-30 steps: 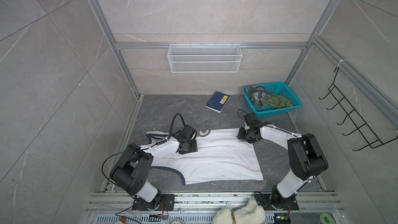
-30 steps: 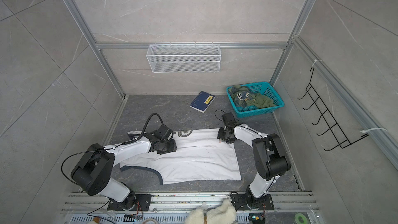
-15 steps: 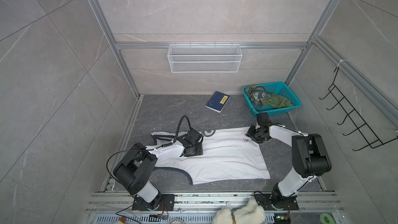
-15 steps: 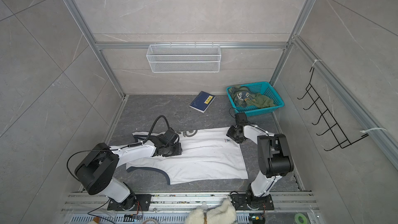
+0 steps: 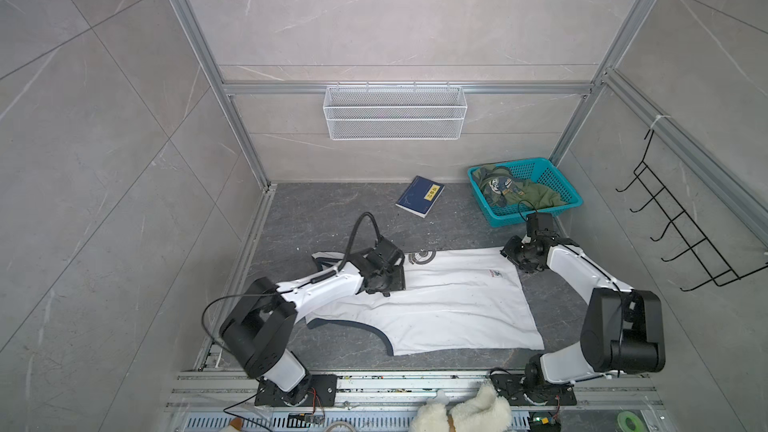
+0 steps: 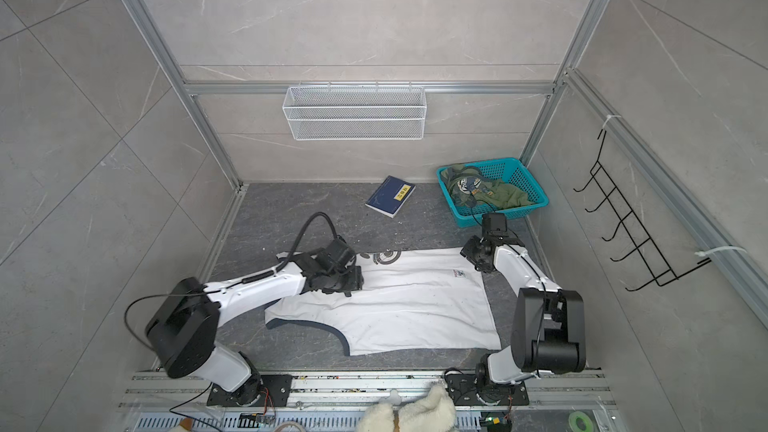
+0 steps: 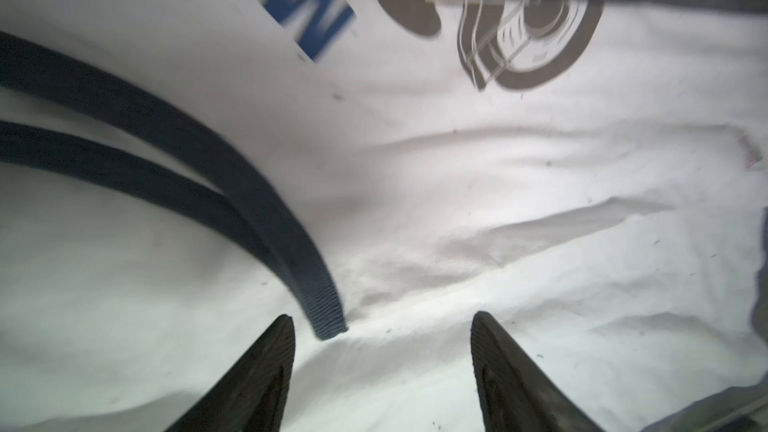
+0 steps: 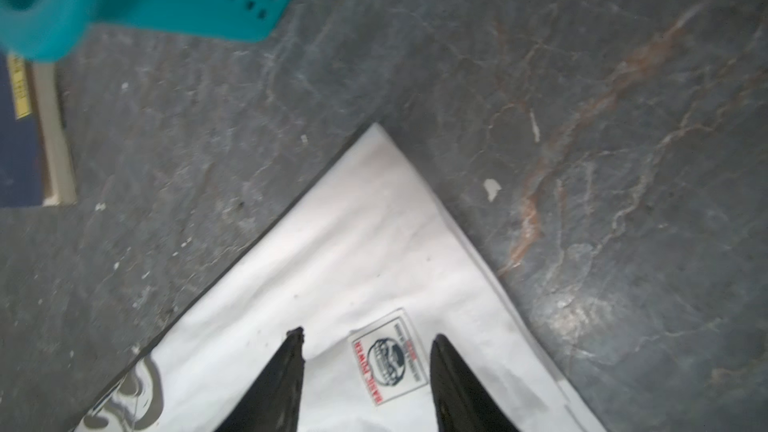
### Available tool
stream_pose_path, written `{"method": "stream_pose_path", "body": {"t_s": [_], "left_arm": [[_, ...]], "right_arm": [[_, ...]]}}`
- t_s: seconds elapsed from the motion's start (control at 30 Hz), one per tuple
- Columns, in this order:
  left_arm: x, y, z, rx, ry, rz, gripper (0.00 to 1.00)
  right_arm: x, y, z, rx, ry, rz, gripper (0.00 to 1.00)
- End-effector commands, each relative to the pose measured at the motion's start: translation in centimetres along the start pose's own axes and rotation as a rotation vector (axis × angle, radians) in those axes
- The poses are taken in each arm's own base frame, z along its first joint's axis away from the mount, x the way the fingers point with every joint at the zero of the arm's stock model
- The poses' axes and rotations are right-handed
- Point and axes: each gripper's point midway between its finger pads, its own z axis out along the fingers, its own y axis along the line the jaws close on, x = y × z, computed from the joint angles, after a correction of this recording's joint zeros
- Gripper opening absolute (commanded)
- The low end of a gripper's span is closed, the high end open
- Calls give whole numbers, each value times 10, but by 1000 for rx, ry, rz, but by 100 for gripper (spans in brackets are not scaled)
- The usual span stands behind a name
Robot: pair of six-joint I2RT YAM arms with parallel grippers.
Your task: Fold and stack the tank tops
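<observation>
A white tank top (image 5: 457, 309) (image 6: 415, 309) with navy trim lies spread flat on the dark floor. My left gripper (image 5: 390, 289) (image 6: 347, 286) hovers low over its neckline end. In the left wrist view my left gripper (image 7: 382, 317) stands open, with a navy strap (image 7: 291, 251) ending beside one finger and nothing between the jaws. My right gripper (image 5: 513, 257) (image 6: 471, 257) is at the top's far right corner. It is open (image 8: 368, 333), its jaws astride a small sewn label (image 8: 388, 357). An olive green tank top (image 5: 536, 197) (image 6: 503, 197) lies crumpled in the teal basket (image 5: 509, 218).
A navy book (image 5: 419, 196) with a yellow label lies behind the white top. A white wire basket (image 5: 395, 112) hangs on the back wall and a black hook rack (image 5: 681, 234) on the right wall. A fluffy white plush (image 5: 465, 413) sits at the front rail.
The white top has slid to the right across the floor and lies flatter. Both grippers moved right with it; the right one now sits at the far right corner.
</observation>
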Motion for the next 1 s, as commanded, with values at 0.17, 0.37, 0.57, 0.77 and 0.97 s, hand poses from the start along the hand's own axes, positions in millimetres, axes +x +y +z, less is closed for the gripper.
{"method": "stream_pose_path", "body": {"t_s": [0.17, 0.37, 0.57, 0.77, 0.97], "left_arm": [[-67, 140, -63, -100, -182, -383, 75], [-99, 175, -40, -21, -194, -511, 76], [-115, 195, -19, -48, -203, -543, 75], [-115, 209, -7, -79, -181, -566, 65], [-112, 211, 3, -75, -160, -572, 39]], "right_arm": [[54, 29, -8, -47, 86, -210, 52], [75, 26, 3, -76, 134, -236, 53], [83, 23, 15, -68, 171, -223, 55], [83, 23, 16, -66, 171, -218, 55], [82, 23, 25, -52, 185, -186, 58]]}}
